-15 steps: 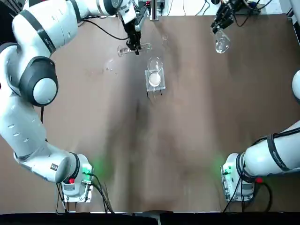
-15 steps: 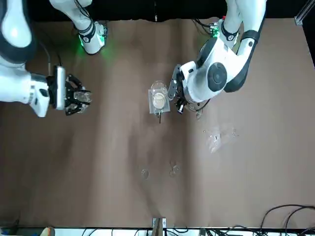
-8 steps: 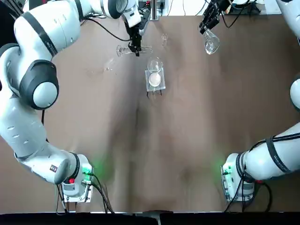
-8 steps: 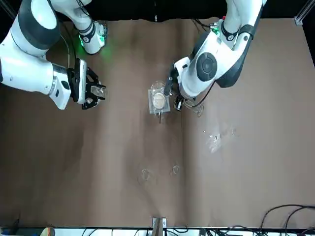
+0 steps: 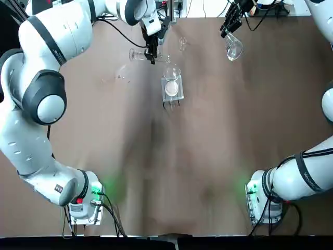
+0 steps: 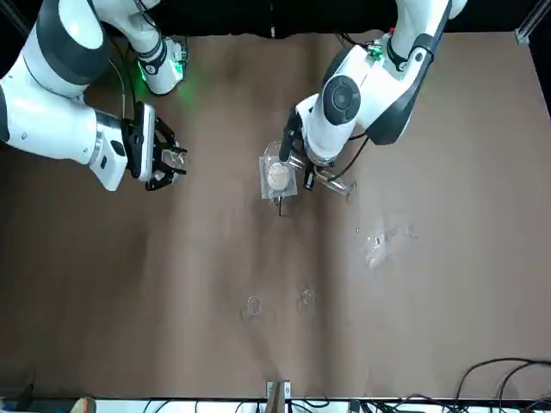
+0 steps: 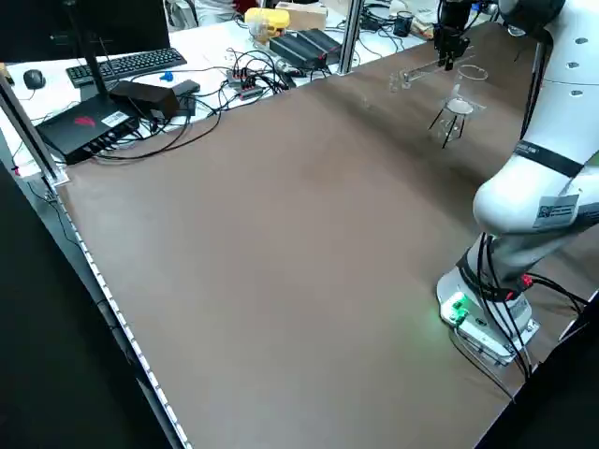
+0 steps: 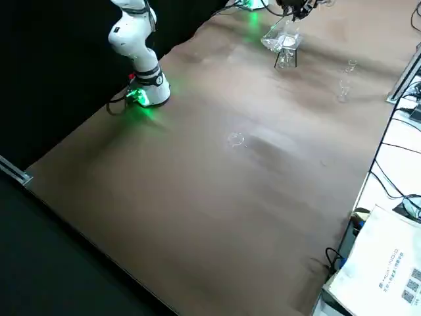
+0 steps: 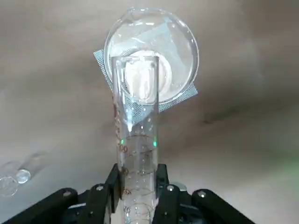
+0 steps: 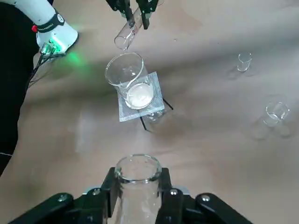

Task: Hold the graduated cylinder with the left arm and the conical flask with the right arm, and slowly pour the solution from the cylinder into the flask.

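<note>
The graduated cylinder (image 9: 136,140) is clamped between the fingers of the left gripper (image 9: 138,196), its mouth beyond the fingertips, near the glass vessel (image 10: 131,79). The conical flask (image 10: 138,186) is gripped by the right gripper (image 10: 138,198), neck between its fingers; its lower body is cut off in the right wrist view.

Top view: overhead, looks down on the bench (image 5: 171,172); both arm bases at lower edge.
Front view: across the bench, faces the robot; bases at upper edge.
Left side view: raised, looks down diagonally; left arm at right edge, monitor side at upper left.
Right side view: raised, looks down diagonally; papers at lower right.
Left wrist view: close range, along the left claw (image 9: 139,186).
Right wrist view: close on the right claw (image 10: 139,191), stand beyond.
Shared area: both wrist views include the beaker stand (image 10: 141,98).
</note>
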{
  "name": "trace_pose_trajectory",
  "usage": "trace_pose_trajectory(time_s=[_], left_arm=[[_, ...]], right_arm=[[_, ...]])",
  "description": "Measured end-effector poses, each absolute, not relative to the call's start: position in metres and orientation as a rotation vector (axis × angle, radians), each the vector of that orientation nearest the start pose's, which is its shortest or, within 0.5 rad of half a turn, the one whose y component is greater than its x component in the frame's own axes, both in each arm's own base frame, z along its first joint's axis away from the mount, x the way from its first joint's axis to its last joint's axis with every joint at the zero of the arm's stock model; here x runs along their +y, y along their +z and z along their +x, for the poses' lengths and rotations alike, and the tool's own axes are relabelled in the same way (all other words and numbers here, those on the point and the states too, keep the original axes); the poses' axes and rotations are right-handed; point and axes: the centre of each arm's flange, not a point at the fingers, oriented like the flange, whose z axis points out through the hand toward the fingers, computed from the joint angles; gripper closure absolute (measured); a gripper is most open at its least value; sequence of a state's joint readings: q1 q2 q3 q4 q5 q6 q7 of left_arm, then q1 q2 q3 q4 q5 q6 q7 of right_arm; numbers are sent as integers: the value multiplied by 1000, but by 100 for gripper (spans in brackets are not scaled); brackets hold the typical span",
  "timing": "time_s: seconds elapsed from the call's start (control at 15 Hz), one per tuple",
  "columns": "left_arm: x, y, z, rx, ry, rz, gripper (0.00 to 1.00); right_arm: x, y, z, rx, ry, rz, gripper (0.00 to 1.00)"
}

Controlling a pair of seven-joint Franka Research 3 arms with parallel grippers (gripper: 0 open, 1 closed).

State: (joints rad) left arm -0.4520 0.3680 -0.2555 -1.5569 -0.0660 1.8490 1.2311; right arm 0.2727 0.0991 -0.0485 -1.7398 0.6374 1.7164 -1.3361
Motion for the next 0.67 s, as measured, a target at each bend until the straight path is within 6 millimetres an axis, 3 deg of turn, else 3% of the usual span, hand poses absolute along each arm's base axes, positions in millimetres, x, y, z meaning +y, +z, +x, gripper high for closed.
trace_pose_trajectory(time_s=[0.33, 0.67], left_arm=[[-419, 436, 508, 2651, 64, -1886, 66], [-433, 435, 495, 2585, 90, -1865, 66]], right_arm=[[192, 519, 557, -1668, -314, -1924, 61], [205, 520, 555, -1668, -322, -1934, 61]])
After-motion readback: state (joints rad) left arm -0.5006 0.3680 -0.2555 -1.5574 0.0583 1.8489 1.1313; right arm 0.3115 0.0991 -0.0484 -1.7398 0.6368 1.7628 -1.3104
